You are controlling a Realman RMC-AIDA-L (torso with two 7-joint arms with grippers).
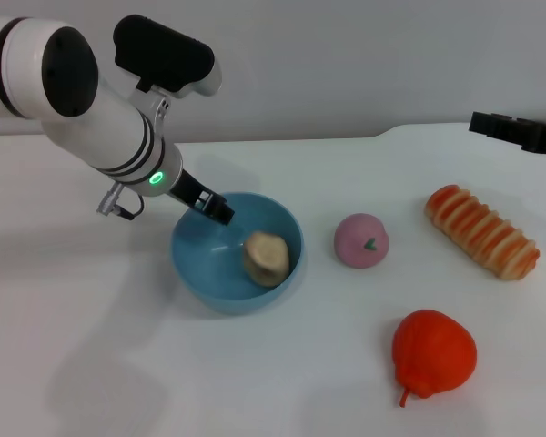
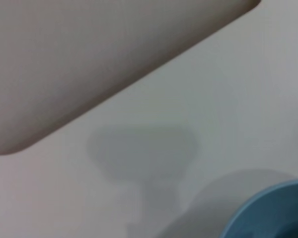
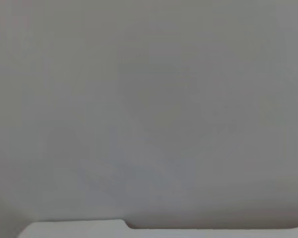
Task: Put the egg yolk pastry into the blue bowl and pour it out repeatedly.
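The blue bowl (image 1: 200, 264) stands on the white table left of centre in the head view, and a piece of its rim (image 2: 268, 210) shows in the left wrist view. The egg yolk pastry (image 1: 266, 259), a pale beige lump, lies inside the bowl against its right wall. My left gripper (image 1: 217, 209) reaches down to the bowl's back-left rim, its black fingers opening just above the bowl. My right gripper (image 1: 519, 132) is parked at the far right edge, well away from the bowl.
A pink ball with a green mark (image 1: 361, 240) sits just right of the bowl. Farther right lies an orange-and-cream striped bread roll (image 1: 481, 231). A red-orange fruit-shaped item (image 1: 432, 354) rests near the front right.
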